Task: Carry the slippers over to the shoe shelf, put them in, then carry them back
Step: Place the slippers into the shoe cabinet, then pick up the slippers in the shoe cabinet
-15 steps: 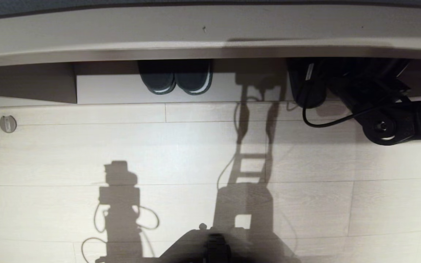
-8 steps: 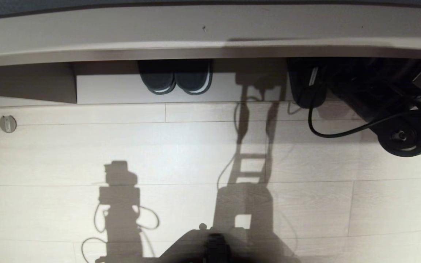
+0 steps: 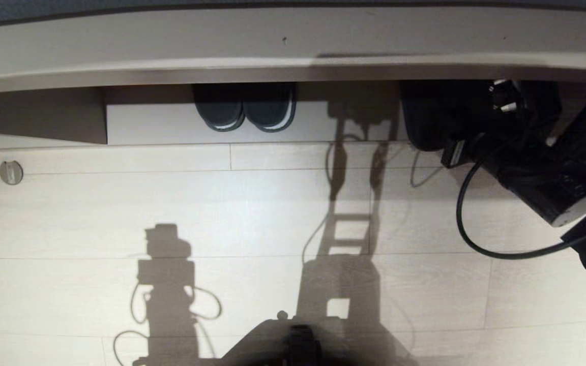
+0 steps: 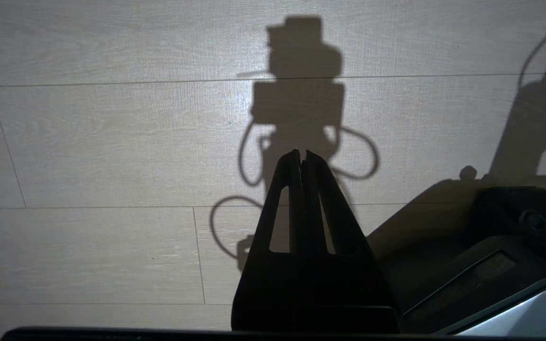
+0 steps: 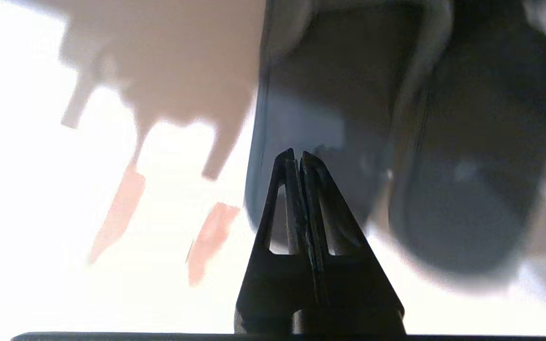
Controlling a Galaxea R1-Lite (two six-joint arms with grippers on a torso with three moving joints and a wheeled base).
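Observation:
The dark grey-blue slippers point(image 3: 425, 124) lie side by side at the right of the shoe shelf point(image 3: 160, 124), heels at the front edge of its pale base board. In the right wrist view the pair point(image 5: 462, 213) fills the frame just beyond my right gripper point(image 5: 297, 154), which is shut with nothing in it, tips over the nearer slipper's heel. In the head view the right arm point(image 3: 542, 183) crosses the pair and hides part of it. My left gripper point(image 4: 302, 152) is shut and empty, hanging parked over the floor.
A blacker pair with white sole edging point(image 3: 244, 112) sits further left in the shelf. A grey-brown panel point(image 3: 38, 117) closes the shelf's left end. A round metal disc point(image 3: 11, 172) is set in the floor. The arm's black cable point(image 3: 476, 229) loops over the floor.
The right arm has drawn back from the shelf toward the right and nearer me, wrist rising. The slippers have stayed in place. The left arm has not moved.

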